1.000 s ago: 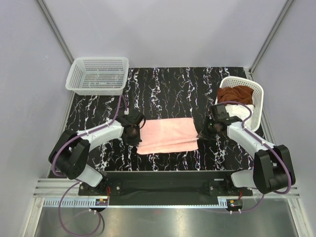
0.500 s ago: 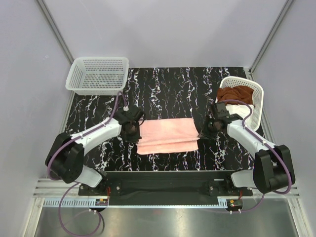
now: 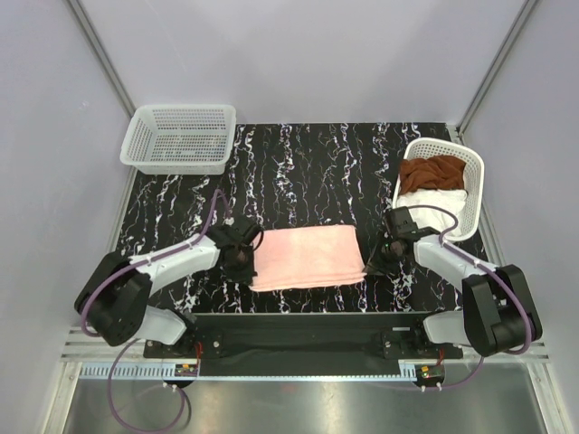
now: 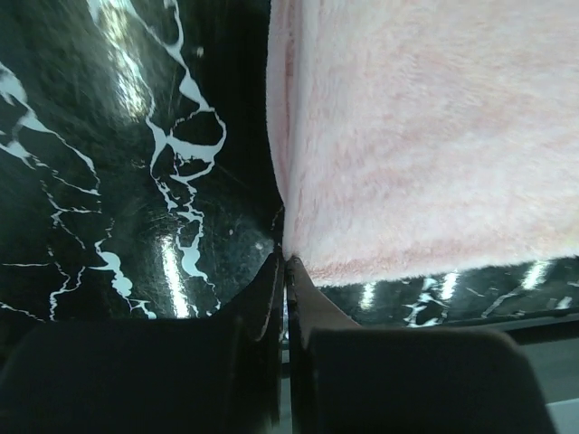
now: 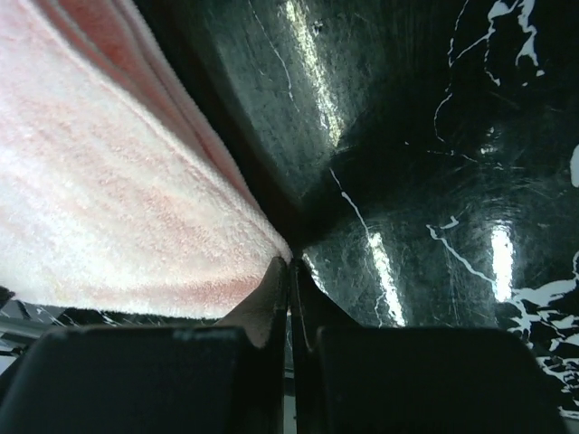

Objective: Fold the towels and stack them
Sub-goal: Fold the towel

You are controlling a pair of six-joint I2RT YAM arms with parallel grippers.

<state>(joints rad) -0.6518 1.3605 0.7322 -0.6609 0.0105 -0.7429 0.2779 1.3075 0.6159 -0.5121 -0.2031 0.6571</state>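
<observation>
Towel point(image 3: 308, 257) between left tool point(image 4: 282, 262), right tool point(image 5: 289, 264)

One folded flat, two bunched together.
The pink towel point(image 3: 306, 258) lies rectangular; rust-brown towel point(image 3: 432, 172) and white towel point(image 3: 443, 199) share the right basket point(image 3: 434, 143).

No readable writing

No text, label, brand or number can be read in any view. Two small coloured tags point(image 3: 187, 368) on the metal rail point(image 3: 308, 372) at the near edge are too small to make out, and the white streaks on the black table point(image 3: 308, 163) are marbling, not letters.
</observation>
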